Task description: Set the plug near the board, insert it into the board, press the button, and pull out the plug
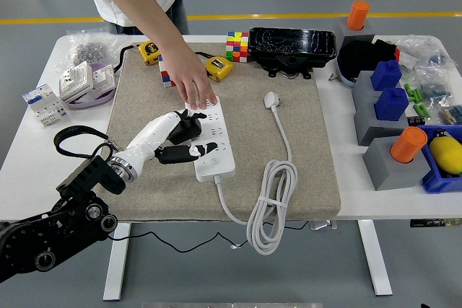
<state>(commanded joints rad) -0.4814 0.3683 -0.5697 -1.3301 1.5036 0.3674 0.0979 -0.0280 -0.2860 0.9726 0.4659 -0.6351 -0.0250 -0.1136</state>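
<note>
A white power strip point(214, 142) lies lengthwise on the tan mat point(245, 106). Its white plug point(271, 99) lies unplugged on the mat to the right, with the white cord point(268, 200) coiled near the mat's front edge. My left hand point(189, 139) reaches in from the lower left. Its dark fingers are curled and its thumb stretches over the strip's near half, holding nothing. A person's hand point(195, 88) presses down on the strip's far end. My right arm is out of view.
Yellow tape measures point(219, 67), a colour cube point(237, 45) and a black tray point(292, 45) sit at the back. Grey blocks with blue and orange parts point(393, 128) and a blue bin point(444, 156) stand at the right. Sockets point(86, 81) lie at the left.
</note>
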